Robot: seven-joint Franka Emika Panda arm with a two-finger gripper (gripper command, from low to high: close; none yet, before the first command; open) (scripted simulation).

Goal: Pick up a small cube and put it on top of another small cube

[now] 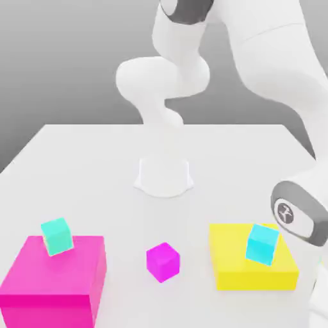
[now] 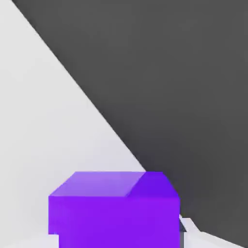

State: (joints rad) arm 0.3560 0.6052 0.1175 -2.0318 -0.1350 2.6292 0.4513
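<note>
so the jaws are shut on a violet cube (image 2: 118, 222), while exterior view's got a magenta cube (image 1: 163, 262) at 6 o'clock on the desk (image 1: 128, 211), turquoise cube (image 1: 57, 237) at 8, cyan cube (image 1: 262, 245) at 4.

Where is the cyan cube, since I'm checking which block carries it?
In the exterior view, the cyan cube sits toward the right, on top of the yellow block.
</note>
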